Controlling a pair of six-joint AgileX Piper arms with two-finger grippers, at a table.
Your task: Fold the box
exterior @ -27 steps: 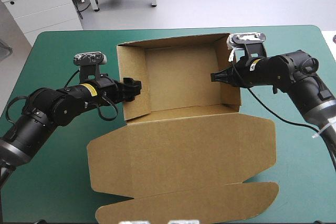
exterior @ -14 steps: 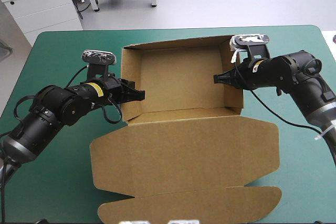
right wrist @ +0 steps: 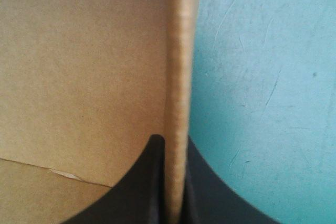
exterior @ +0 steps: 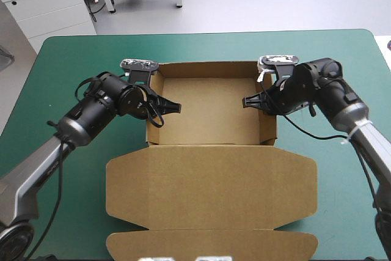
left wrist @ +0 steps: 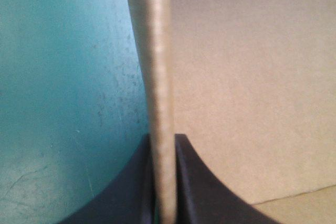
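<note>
The brown box [exterior: 208, 111] is held up as an open tray over the middle of the table, its walls raised. Its lid [exterior: 211, 184] extends toward the near edge. My left gripper [exterior: 177, 107] reaches over the tray's left wall and is shut on it. In the left wrist view the wall's edge [left wrist: 157, 77] runs up between the black fingers [left wrist: 186, 182]. My right gripper [exterior: 246, 101] is shut on the right wall. In the right wrist view that wall's edge [right wrist: 181, 66] sits pinched between the fingers [right wrist: 149, 182], with the tray's floor on one side.
The teal-green cover [exterior: 67, 59] lies bare to the left and right [exterior: 348, 59] of the box. The lid's end flap [exterior: 211, 246] reaches almost to the table's near edge.
My left gripper has moved in over the left wall and shut on it. The tray has turned square to the table, and its walls now stand straighter. The right gripper has kept its grip.
</note>
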